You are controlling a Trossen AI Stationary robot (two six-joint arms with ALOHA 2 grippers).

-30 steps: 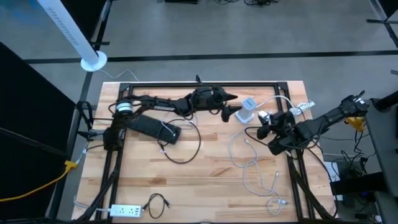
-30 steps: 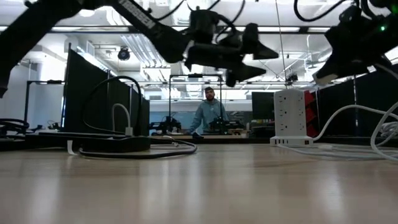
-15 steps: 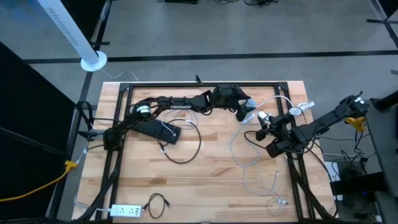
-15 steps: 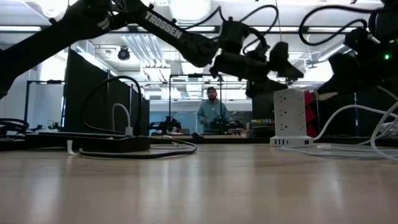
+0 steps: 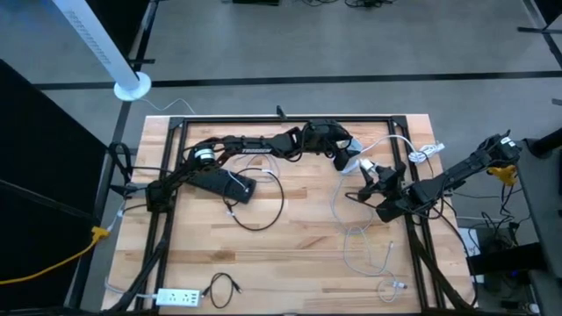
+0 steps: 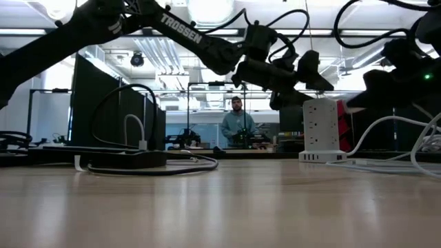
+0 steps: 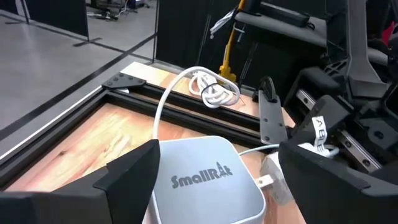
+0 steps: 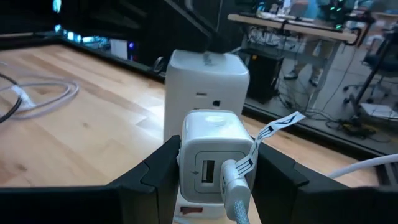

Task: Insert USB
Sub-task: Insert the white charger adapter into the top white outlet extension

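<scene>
A: Where is the small white cube-shaped USB charger block (image 8: 211,163) found, relative to the tall white plastic power tower (image 7: 202,180)?

B: It is held just beside the tower, on its near side in the right wrist view, with a white braided cable (image 8: 235,193) already seated in its port. The block is pinched between the fingers of the right gripper (image 8: 214,171), squeezed from both sides.

A: What has changed over the last second?

B: The left gripper (image 5: 344,155) has been carried across the far side of the table from well short of the tower to directly over it. Its fingers are spread wide, one on each side of the tower's top, and nothing is gripped yet. The right gripper has also been brought a little closer to the tower.

A: What is meant by that for the task?

B: It is judged that the tower is about to be steadied by the left arm so the block can be pushed into a socket.

A: Is any writing legible?

B: "SmallRt" is read on the tower's top, "TROSSEN" on the left arm (image 6: 180,29). A white tag (image 8: 273,134) on the cable cannot be read
</scene>
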